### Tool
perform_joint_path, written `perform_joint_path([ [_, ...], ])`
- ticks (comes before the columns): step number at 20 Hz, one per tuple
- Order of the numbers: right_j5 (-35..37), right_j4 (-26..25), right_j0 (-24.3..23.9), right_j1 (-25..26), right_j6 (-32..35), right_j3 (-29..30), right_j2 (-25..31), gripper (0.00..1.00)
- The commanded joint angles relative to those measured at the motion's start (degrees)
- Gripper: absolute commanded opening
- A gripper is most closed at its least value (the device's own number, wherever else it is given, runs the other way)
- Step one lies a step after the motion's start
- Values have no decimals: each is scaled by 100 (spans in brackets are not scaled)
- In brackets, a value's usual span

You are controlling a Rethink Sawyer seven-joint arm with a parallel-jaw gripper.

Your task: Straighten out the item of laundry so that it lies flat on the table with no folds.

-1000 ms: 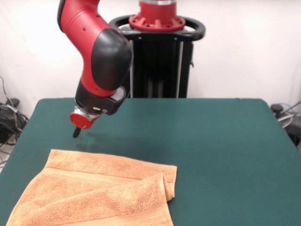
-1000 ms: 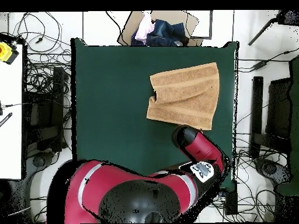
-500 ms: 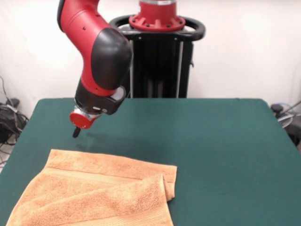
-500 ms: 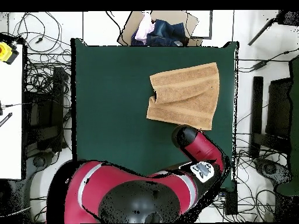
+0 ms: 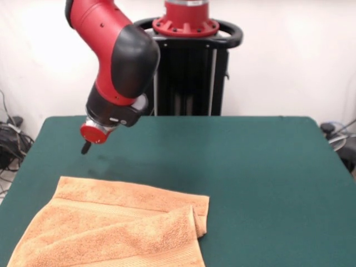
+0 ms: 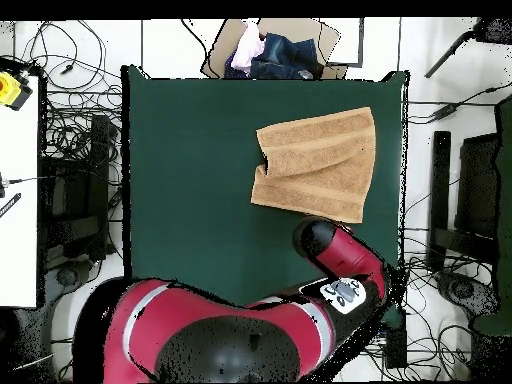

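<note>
My gripper: my gripper [image 5: 85, 148] hangs in the air above the bare green surface [image 5: 261, 167], holding nothing. Only a dark tip shows below the red wrist, so I cannot tell whether it is spread or pressed together.
Where I am: in the front view I sit over the far left part of the surface, clear of the cloth. In the overhead view my wrist [image 6: 318, 238] lies just off the towel's edge on my base's side.
The towel: the orange-tan towel [image 5: 117, 228] lies on the surface near its left side in the front view, running down toward the camera and cut off by the picture's bottom edge.
Direction from me: in the front view the towel is below my gripper and a little to the right; its far left corner [image 5: 63, 179] is the nearest part to me.
Its lie: its long edges run across the picture, slanting slightly.
The fold: a flap [image 5: 192, 218] at the right end is doubled over on itself, with creases running across the middle; in the overhead view that bunched end [image 6: 266, 160] is on the side away from my wrist.
What the move turns on, as I judge it: the fold is at the far end of the towel from me, so I must cross over the cloth to reach it.
</note>
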Motion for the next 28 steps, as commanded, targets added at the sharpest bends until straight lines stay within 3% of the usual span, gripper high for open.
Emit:
perform_joint_path([
  [1,8,-323,-11,-204,122,-324,441,100],
  [8,-249,-459,47,-67,283,-415,343,100],
  [14,77,-617,-43,-341,94,-437,400,100],
  [20,1358,-715,-169,-1059,-85,-751,383,100],
  [24,2274,-691,-221,-1338,36,-1180,327,100],
  [28,2697,-672,-313,-1421,162,-1570,329,100],
])
